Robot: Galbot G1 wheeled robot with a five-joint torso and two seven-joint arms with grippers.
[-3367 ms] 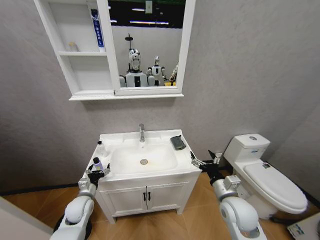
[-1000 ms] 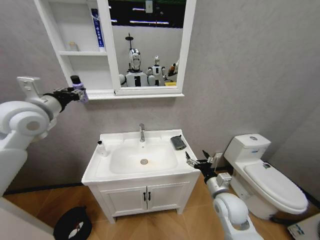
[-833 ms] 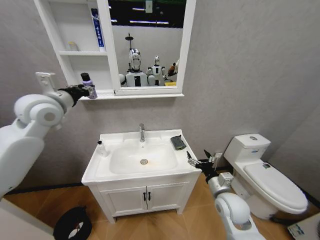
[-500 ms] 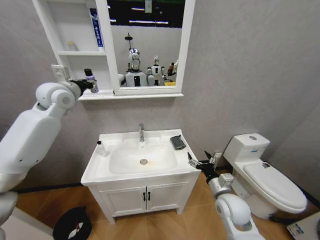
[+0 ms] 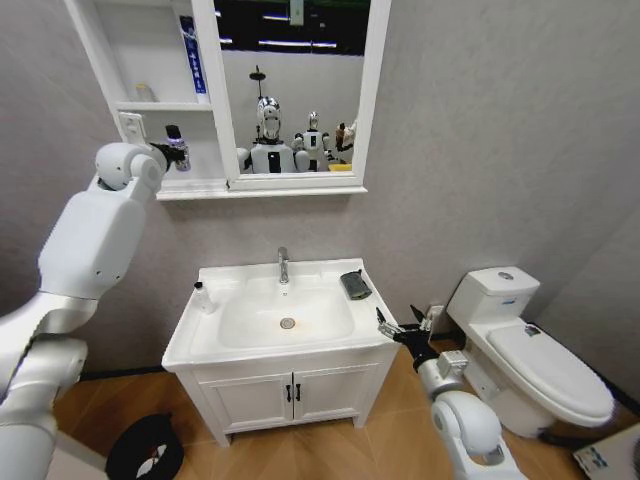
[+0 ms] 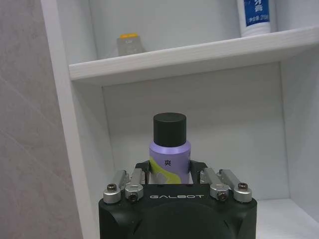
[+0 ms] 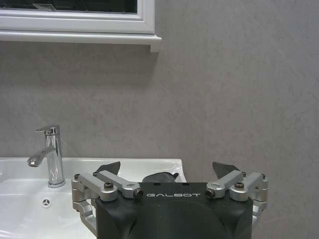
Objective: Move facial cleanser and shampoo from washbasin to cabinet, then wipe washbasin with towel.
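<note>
My left gripper (image 5: 172,152) clamps the lilac black-capped bottle (image 6: 169,152) inside the white wall cabinet's (image 5: 150,105) lower compartment; releasing above the shelf could topple it. My right gripper (image 5: 400,329) idles open beside the white ceramic washbasin (image 5: 285,322).

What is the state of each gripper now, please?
Left gripper: closed on the purple bottle, at the cabinet.
Right gripper: open, empty, beside the washbasin.

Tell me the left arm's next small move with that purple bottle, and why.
Probably ease the purple bottle down onto the lower shelf floor of the cabinet, then open. The left pincer is shut on it, upright, inside the lower compartment under the middle shelf, apparently above the floor. The right pincer waits open beside the washbasin.
</note>
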